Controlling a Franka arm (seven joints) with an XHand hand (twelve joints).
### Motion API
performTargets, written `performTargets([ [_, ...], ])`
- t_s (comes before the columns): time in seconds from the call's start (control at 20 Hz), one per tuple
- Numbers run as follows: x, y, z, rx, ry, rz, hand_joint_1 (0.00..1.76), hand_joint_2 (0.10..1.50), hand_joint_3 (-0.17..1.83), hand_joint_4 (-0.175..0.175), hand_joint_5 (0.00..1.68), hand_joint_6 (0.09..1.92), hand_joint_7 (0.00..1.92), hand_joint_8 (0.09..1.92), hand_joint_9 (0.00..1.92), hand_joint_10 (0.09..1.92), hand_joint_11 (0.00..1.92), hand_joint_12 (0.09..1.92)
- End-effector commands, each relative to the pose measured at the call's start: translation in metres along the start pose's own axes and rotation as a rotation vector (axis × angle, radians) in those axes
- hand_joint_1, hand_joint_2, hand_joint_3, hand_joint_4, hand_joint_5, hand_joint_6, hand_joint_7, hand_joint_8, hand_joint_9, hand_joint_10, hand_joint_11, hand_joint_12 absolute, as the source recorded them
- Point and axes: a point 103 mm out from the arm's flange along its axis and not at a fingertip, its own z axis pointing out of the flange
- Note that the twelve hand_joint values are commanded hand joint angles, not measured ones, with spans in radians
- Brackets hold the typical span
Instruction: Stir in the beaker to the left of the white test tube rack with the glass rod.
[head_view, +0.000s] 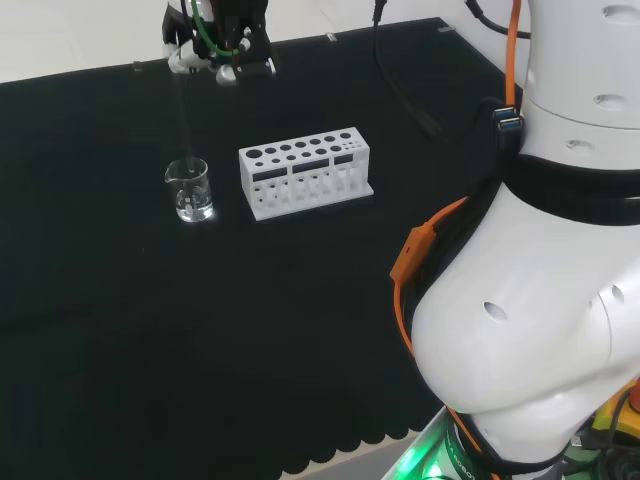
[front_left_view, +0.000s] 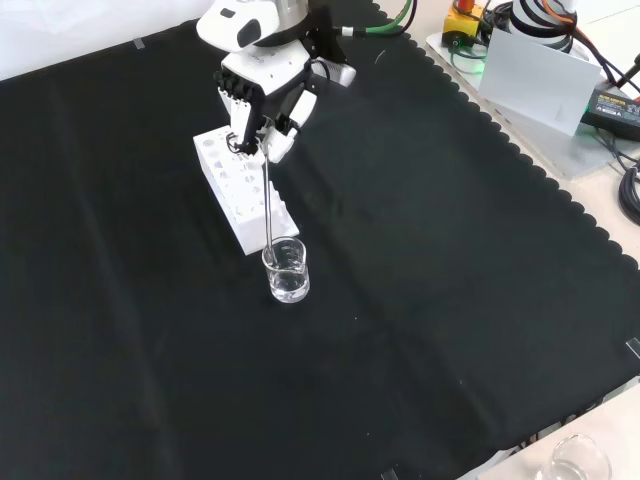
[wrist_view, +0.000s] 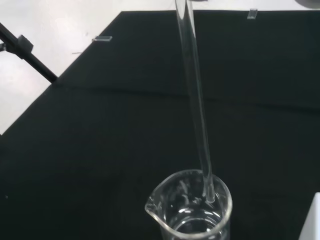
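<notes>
Holding entry: hand (front_left_view: 262, 95), fingers curled on the upper end of the glass rod (front_left_view: 267, 200); rod near upright, tip inside the small glass beaker (front_left_view: 286, 270) just beside the white test tube rack (front_left_view: 237, 185). Risk, judged: wide strokes push the rod against the rim (wrist_view: 190, 210), tipping the light beaker or spilling its clear liquid.

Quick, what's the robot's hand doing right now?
Hand: shut on the glass rod, whose lower end is inside the beaker.
</notes>
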Motion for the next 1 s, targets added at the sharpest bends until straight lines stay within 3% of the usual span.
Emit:
performTargets([
  [0.05,-0.01,-0.006,0.01,0.016,-0.007,0.01,1.29,1.1,-0.17,-0.086,1.12,0.74,1.31,0.63,1.65,0.65,1.66,0.69],
  [0.4,-0.016,-0.02,0.028,0.049,-0.002,0.022,1.29,1.1,-0.17,-0.085,1.12,0.74,1.31,0.63,1.65,0.65,1.66,0.69],
  [1.0,0.009,-0.014,0.043,0.093,0.029,-0.003,1.29,1.1,-0.17,-0.085,1.12,0.74,1.31,0.63,1.65,0.65,1.67,0.7],
])
